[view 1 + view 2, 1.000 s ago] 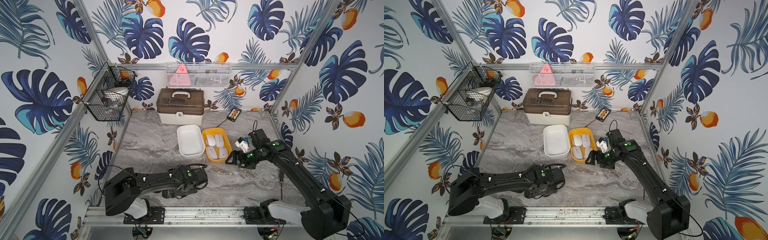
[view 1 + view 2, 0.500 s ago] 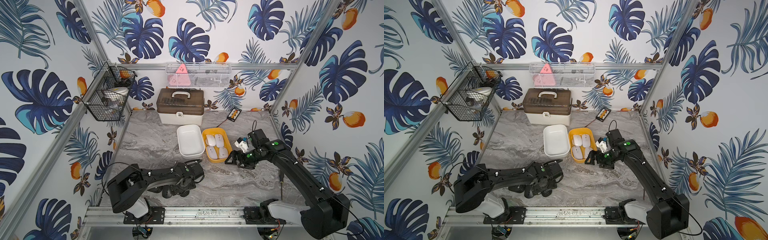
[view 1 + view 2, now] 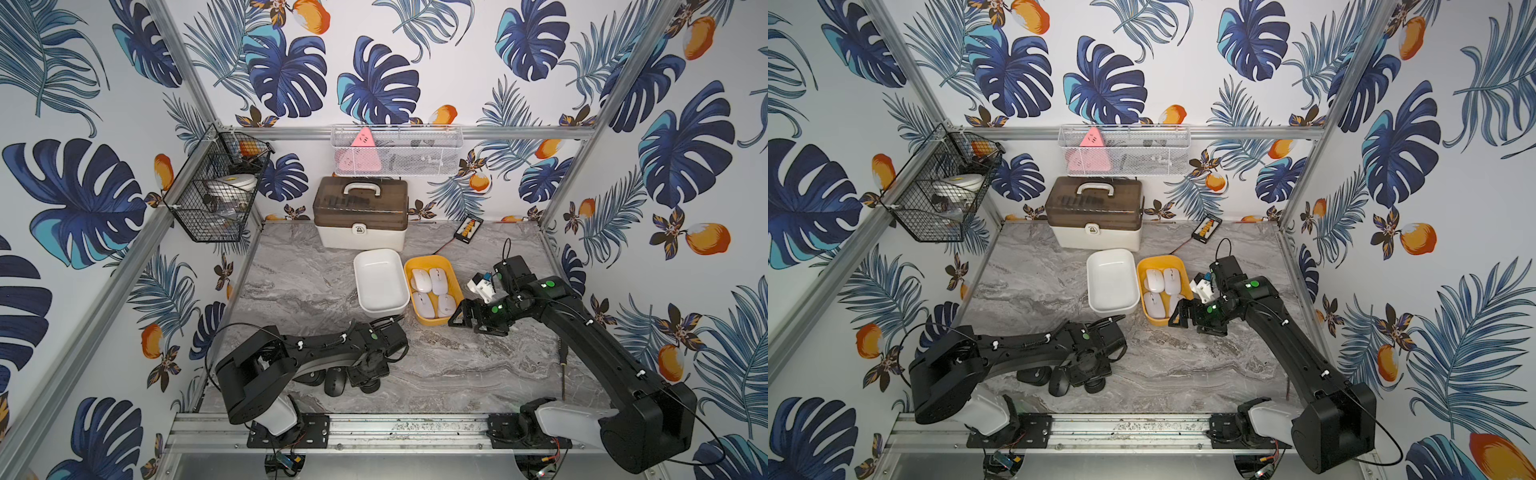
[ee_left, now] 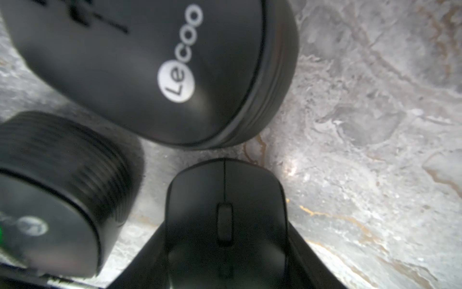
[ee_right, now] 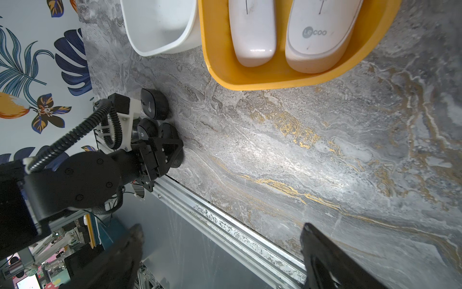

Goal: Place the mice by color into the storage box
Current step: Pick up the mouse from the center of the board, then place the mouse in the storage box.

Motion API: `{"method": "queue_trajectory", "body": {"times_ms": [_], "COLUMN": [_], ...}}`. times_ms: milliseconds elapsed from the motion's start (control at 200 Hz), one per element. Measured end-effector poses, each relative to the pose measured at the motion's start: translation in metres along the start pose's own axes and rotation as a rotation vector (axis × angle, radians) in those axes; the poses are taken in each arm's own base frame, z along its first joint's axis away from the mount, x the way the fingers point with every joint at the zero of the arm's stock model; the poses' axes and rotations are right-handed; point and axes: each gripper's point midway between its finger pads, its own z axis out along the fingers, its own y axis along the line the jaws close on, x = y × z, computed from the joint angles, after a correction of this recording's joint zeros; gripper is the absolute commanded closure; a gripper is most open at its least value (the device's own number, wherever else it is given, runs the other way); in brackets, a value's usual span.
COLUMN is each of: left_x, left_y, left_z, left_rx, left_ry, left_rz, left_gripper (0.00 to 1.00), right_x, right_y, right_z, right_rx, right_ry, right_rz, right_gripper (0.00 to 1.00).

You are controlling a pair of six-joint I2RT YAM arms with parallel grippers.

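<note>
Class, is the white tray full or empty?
Empty. In both top views the white tray shows a bare bottom; the white mice lie in the yellow tray.

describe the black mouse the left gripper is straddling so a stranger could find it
At the marble table's front edge, under the left arm, lies a cluster of black mice. The target mouse sits between the left gripper's fingers, scroll wheel facing the wrist camera. Its two neighbours lie outside the fingers, logo ends showing.

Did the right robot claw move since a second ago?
No. The right gripper sits in the same spot beside the yellow bin's near corner, jaws wide open.
</note>
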Motion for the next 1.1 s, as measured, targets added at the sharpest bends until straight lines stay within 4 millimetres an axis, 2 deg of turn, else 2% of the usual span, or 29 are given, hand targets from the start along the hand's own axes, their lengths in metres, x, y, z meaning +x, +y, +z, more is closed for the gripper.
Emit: {"method": "queue_trajectory", "body": {"times_ms": [175, 325, 420, 515, 675, 866, 1006, 1101], "left_x": [-0.002, -0.012, -0.031, -0.060, -0.112, -0.167, -0.195, -0.203], "left_y": [-0.008, -0.026, -0.037, -0.047, -0.063, -0.090, -0.102, -0.103], "left_z": [-0.027, -0.076, -0.110, -0.129, -0.127, -0.108, -0.090, -0.073], "left_rx": [0.049, 0.130, 0.173, 0.173, 0.105, 0.059, 0.028, -0.007], "left_ry": [-0.025, -0.076, -0.114, -0.152, -0.163, -0.167, -0.167, -0.152], "left_rz": [0.056, 0.107, 0.125, 0.132, 0.172, 0.238, 0.269, 0.288], "left_gripper": [0.48, 0.49, 0.49, 0.49, 0.50, 0.51, 0.51, 0.51], "right_x": [-0.001, -0.004, -0.005, -0.006, -0.007, -0.008, -0.011, -0.012], "right_y": [-0.001, 0.000, 0.000, 0.000, 0.001, 0.000, 0.000, -0.001], "right_z": [0.000, -0.001, -0.001, -0.001, -0.002, 0.000, 0.000, 0.001], "right_rx": [0.006, 0.010, 0.011, 0.010, 0.008, 0.014, 0.017, 0.021], "right_ry": [-0.003, -0.009, -0.011, -0.014, -0.018, -0.016, -0.017, -0.015], "right_rz": [-0.001, -0.003, -0.004, -0.005, -0.003, 0.017, 0.018, 0.023], "right_gripper": [0.01, 0.00, 0.00, 0.00, 0.00, 0.00, 0.00, 0.00]}}
